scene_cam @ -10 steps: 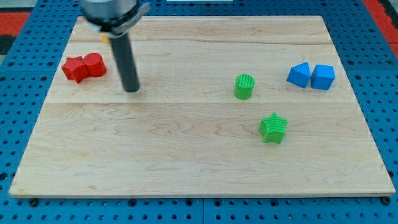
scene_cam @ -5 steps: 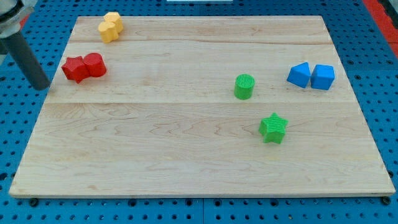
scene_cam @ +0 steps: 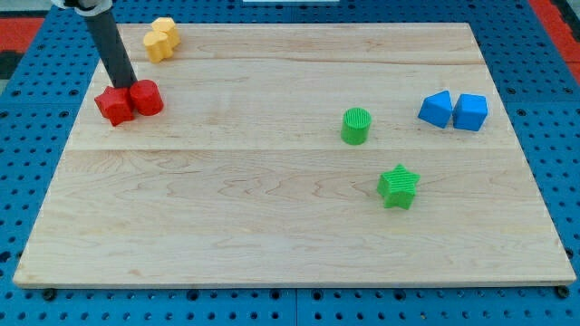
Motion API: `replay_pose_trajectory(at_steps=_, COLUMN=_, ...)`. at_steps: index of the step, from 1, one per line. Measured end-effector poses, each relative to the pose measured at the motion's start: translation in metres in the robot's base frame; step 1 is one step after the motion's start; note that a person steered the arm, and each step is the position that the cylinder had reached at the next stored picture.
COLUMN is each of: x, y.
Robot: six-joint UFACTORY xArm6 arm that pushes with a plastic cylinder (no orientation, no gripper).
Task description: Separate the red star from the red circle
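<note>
My tip touching top of red star and red circle.

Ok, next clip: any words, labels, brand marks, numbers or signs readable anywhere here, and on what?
None: no readable text, number or sign anywhere in the camera view.
The wooden board, the blue pegboard beneath it and my tip carry no markings.
The red star block, red circle block, yellow block, green and blue blocks show only plain ridged surfaces.
</note>
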State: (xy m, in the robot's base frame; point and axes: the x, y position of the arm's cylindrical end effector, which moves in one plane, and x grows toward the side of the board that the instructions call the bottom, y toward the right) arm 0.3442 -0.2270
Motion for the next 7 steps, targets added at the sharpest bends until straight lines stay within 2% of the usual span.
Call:
replay_pose_trajectory(at_steps=1, x=0.014, y=-0.009)
replay_pose_trajectory(at_steps=2, x=-0.019, y=0.0)
replay_pose_trajectory(at_steps=3, x=-0.029, y=-0.043)
replay_pose_trajectory(at_steps=5, x=0.037, y=-0.046)
replay_pose_trajectory(at_steps=7, x=0.054, y=-0.022)
